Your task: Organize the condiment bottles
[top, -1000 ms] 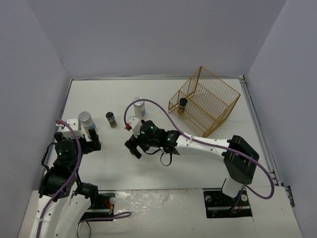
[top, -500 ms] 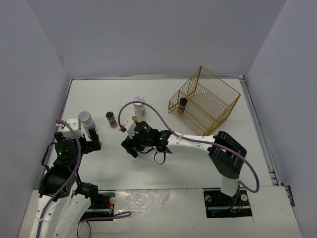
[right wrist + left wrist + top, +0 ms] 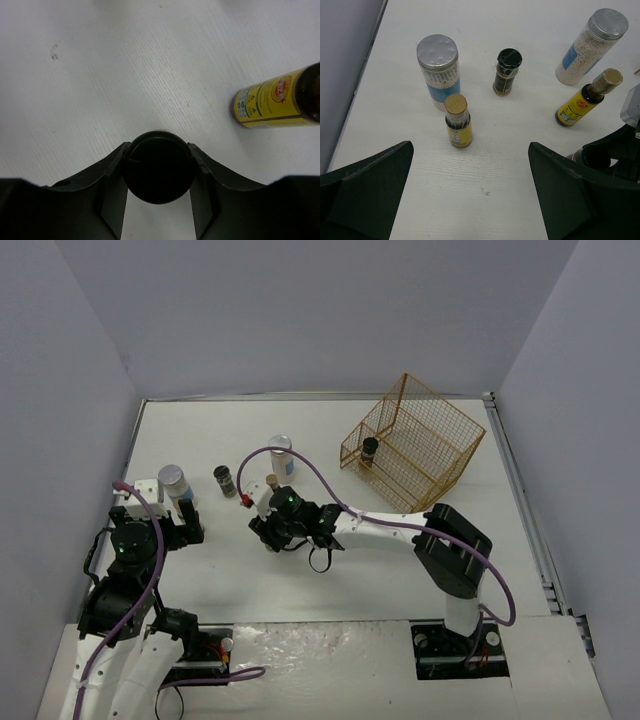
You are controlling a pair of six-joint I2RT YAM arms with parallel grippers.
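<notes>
Right, my left tool [image 3: 470, 150] hangs spread wide and empty, its arm folded by the base. My right arm stretches low leftward across the desk [image 3: 330, 580], right tool [image 3: 158, 150] clamped on a black-capped jar [image 3: 157, 170], with a yellow bottle [image 3: 270, 102] just beside. Beyond, another jar [image 3: 370, 449] stands in the basket [image 3: 440, 430].

Both arms [image 3: 390, 528] are white with black joints (green lights glowing), trailing purple cables [image 3: 325, 480].

Gold wire basket [image 3: 420, 455], silver-lidded blue-labelled jar [image 3: 438, 70], yellow-labelled bottle [image 3: 458, 123], black-capped dark jar [image 3: 157, 167], white table [image 3: 485, 165]
</notes>
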